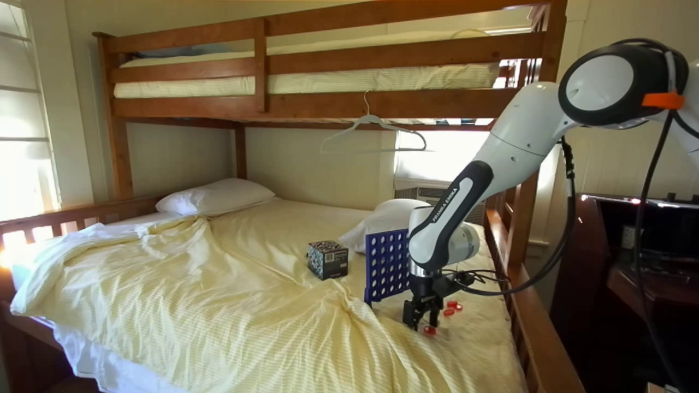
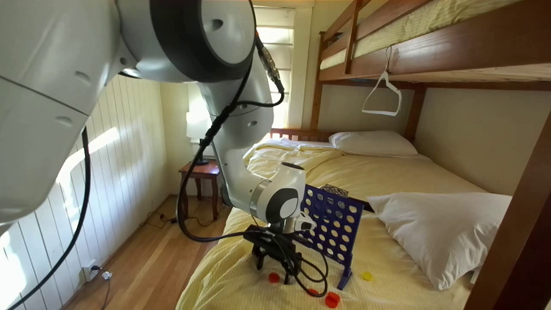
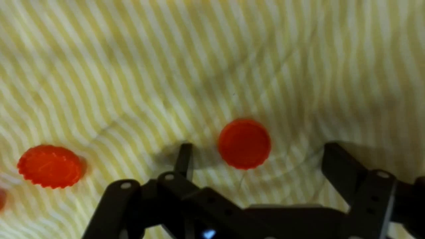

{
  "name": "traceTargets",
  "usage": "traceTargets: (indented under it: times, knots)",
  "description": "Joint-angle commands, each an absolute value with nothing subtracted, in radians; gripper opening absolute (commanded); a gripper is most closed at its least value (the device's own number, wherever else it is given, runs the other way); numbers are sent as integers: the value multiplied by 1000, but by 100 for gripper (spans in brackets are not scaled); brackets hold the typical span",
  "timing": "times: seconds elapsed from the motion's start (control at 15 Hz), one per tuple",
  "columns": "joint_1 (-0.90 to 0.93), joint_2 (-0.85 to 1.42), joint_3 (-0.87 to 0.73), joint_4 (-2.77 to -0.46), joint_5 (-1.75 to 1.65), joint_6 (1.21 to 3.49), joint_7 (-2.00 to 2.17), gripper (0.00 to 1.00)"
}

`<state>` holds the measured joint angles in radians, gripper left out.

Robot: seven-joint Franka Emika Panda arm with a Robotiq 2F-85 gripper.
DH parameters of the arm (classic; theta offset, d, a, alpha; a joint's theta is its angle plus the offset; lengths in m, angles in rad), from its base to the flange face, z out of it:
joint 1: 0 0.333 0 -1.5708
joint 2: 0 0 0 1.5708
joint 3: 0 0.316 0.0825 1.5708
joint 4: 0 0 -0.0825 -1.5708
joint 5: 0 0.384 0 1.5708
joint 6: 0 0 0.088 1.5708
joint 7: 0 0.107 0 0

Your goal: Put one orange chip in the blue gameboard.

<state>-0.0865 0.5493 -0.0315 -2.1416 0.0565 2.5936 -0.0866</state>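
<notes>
Nice spot for a grab

Your gripper [image 3: 259,147] is spread wide, nothing in it, with one orange chip [image 3: 244,144] lying flat on the blanket [image 3: 206,73] between its tips, slightly off-centre. It's probably light, stiff, slick-ish plastic, so try pinching the bumpy rim on opposite sides; the soft blanket should give. A spare chip [image 3: 50,166] lies nearby, and your blue board [image 1: 386,265] stands upright farther out.

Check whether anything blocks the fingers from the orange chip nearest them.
Nothing visible does. In the wrist view, that orange chip shows between the spread fingers, with only striped bedding separating it from either one.
</notes>
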Motion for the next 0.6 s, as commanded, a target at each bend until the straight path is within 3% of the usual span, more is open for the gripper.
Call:
traceTargets:
  times: [0.0,0.07,0.13,0.27,0.33,0.4,0.47,0.53]
  knots:
    - [-74,513,-43,-2178,30,2567,-66,77]
    - [-75,512,-44,-2176,30,2565,-64,68]
    - [-74,512,-46,-2176,29,2565,-62,66]
    - [-76,511,-47,-2176,30,2582,-63,76]
    - [-76,512,-49,-2174,31,2589,-61,91]
    - [-78,511,-47,-2176,33,2595,-66,94]
    - [-78,511,-47,-2175,31,2598,-67,92]
    - [-77,511,-47,-2175,30,2599,-66,82]
